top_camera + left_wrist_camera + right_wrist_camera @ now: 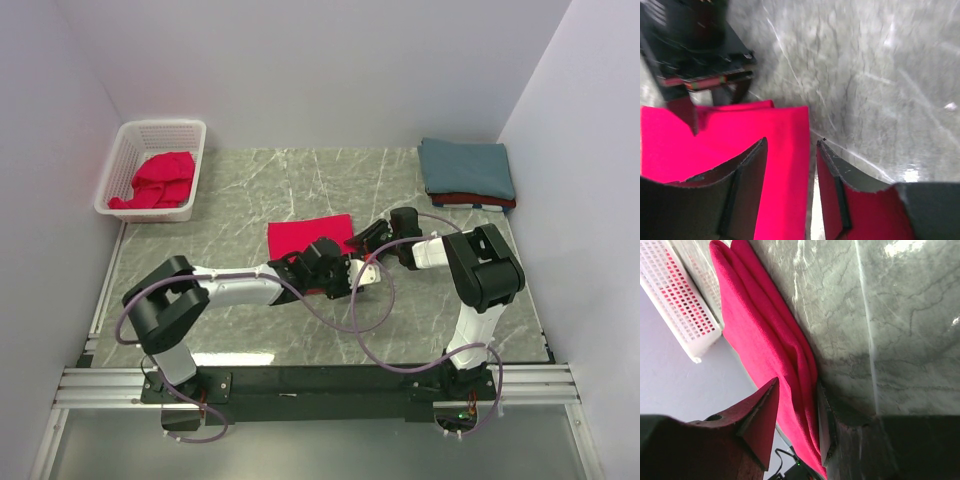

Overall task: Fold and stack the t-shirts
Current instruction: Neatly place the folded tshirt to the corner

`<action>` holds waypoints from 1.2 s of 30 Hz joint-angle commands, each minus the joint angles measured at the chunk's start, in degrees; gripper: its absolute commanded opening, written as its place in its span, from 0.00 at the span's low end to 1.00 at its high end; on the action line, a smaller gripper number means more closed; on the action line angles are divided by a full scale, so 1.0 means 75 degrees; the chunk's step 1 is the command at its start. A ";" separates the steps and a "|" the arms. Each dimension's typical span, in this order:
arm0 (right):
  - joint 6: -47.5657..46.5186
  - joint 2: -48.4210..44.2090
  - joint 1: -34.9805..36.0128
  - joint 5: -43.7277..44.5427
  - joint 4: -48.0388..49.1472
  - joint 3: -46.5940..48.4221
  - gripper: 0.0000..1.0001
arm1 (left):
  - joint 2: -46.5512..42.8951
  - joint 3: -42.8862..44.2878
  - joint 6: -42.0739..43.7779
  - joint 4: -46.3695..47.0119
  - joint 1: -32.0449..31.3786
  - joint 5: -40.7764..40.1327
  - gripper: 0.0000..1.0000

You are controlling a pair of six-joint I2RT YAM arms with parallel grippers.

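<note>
The folded red t-shirt (305, 236) lies flat at the middle of the worktop (230, 190), and both arms meet at its lower right corner. The right gripper (797, 390) has its jaws part open around the layered edge of the cloth, which fills the gap between them. The left gripper (791, 146) has its jaws spread. The shirt's side edge runs loose between them, with bare worktop showing beside it.

The main risk, as I judge it, is the fold coming apart. A single pinch will have to hold several layers, so a lift or drag toward the stack could let the lower layers slip out or the far half sag open. The two wrists also sit very close together, so a sideways swing by either could knock the other or catch the cloth and skew it.

There is more room elsewhere. The stack, a teal-blue t-shirt (466, 165) on top of a darker red one (492, 204), sits at the upper right close to the wall (560, 150), with bare worktop between it and the grippers. The white basket (118, 150), holding another red t-shirt (160, 180), is well apart at the upper left.
</note>
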 commanded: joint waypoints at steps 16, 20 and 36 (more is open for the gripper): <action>-0.0151 0.0291 0.0036 0.0581 -0.0692 0.0018 0.43 | 0.1419 0.0259 0.0829 0.0910 -0.0120 -0.0176 0.45; -0.0198 0.0267 0.0036 0.0569 -0.0704 0.0018 0.45 | 0.1549 0.0271 0.0735 0.0980 -0.0027 -0.0199 0.25; -0.0058 0.0607 0.0107 0.0359 -0.0294 0.0206 0.68 | 0.0330 0.0599 0.0009 0.0407 0.0231 0.0703 0.01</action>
